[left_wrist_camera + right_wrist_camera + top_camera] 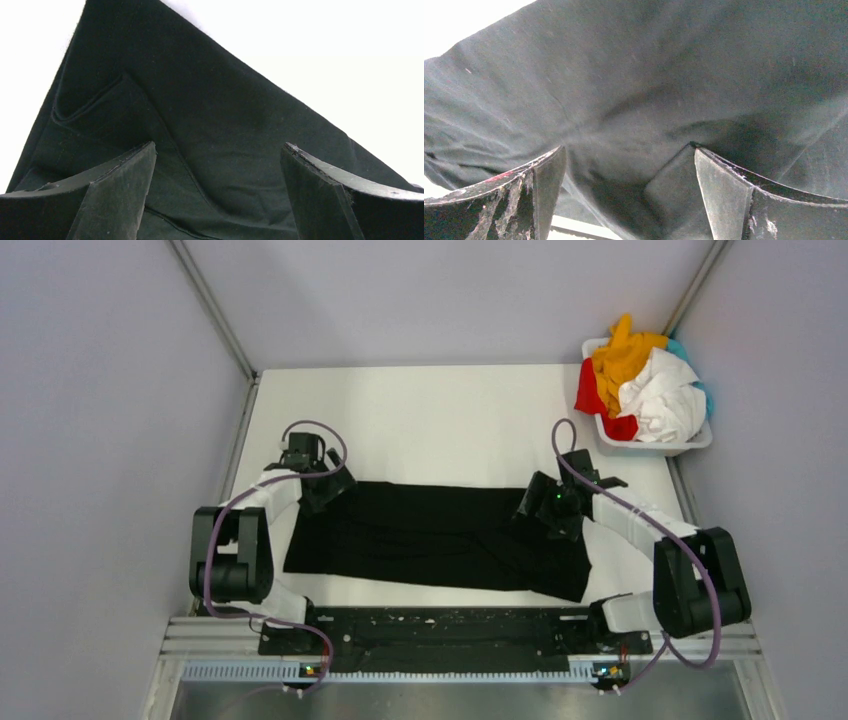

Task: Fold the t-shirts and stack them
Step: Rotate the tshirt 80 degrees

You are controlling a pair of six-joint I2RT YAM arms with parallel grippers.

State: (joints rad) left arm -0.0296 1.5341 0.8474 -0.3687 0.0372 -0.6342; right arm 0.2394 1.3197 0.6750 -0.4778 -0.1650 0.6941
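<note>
A large black t-shirt (pixel 440 535) lies flat as a wide band across the near half of the white table (pixel 450 420). My left gripper (pixel 322 490) is open, low over the shirt's far left corner; in the left wrist view (pixel 219 146) its jaws stand wide apart above black cloth (pixel 210 100) with a seam. My right gripper (pixel 535 502) is open at the shirt's far right corner; in the right wrist view (pixel 629 148) the cloth (pixel 634 75) fills the frame and bulges between the jaws. Orange-yellow (pixel 625 355), red (pixel 592 390), white (pixel 660 400) and teal (pixel 705 392) shirts are heaped at the far right.
The heaped shirts sit in a white plastic basket (pixel 650 447) at the table's far right corner. Grey walls enclose the table on three sides. The arm bases and a metal rail (pixel 440 645) run along the near edge.
</note>
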